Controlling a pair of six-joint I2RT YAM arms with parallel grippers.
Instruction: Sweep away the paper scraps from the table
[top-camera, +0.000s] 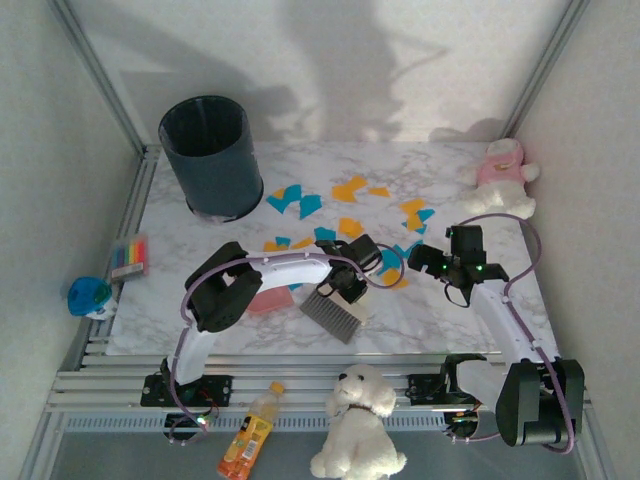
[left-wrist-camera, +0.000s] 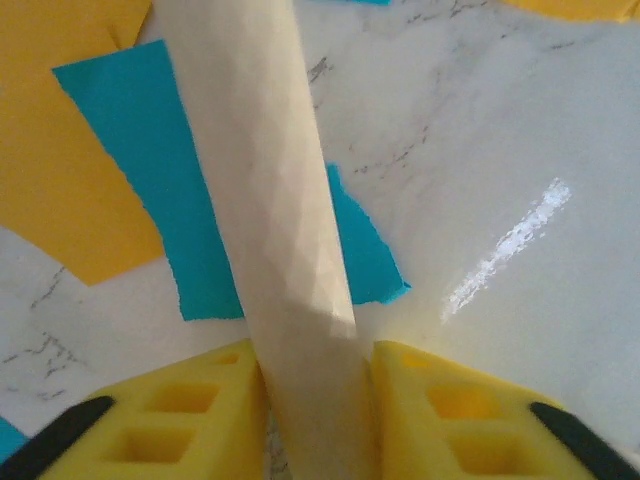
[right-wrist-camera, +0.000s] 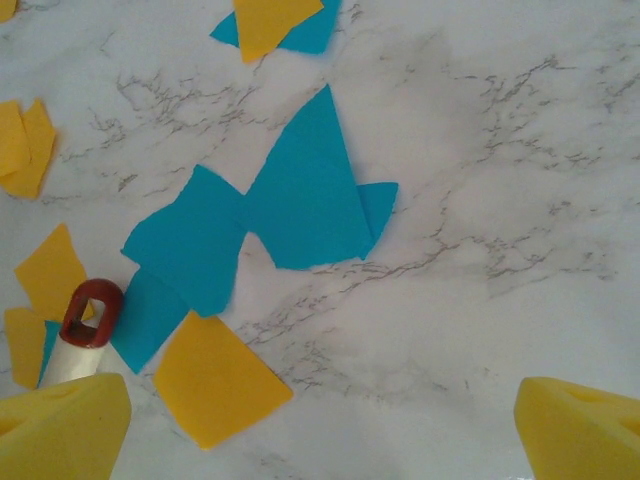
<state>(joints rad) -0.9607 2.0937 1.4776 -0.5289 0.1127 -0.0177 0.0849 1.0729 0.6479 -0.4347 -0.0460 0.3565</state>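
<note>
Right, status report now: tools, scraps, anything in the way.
Left tool clamped on brush handle. Right tool open above paper scraps. Scraps scattered mid-table, unswept. Pink dustpan under left arm.

No words, numbers or brand marks can be read anywhere - the label on the orange bottle (top-camera: 249, 436) is too small and blurred.

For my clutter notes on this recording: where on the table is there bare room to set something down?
Bare: the near-left corner between the marker pack and the left arm; the far strip between the bin and the plush toy. Crowded: the middle, with paper scraps, the brush, the left gripper and right gripper.
</note>
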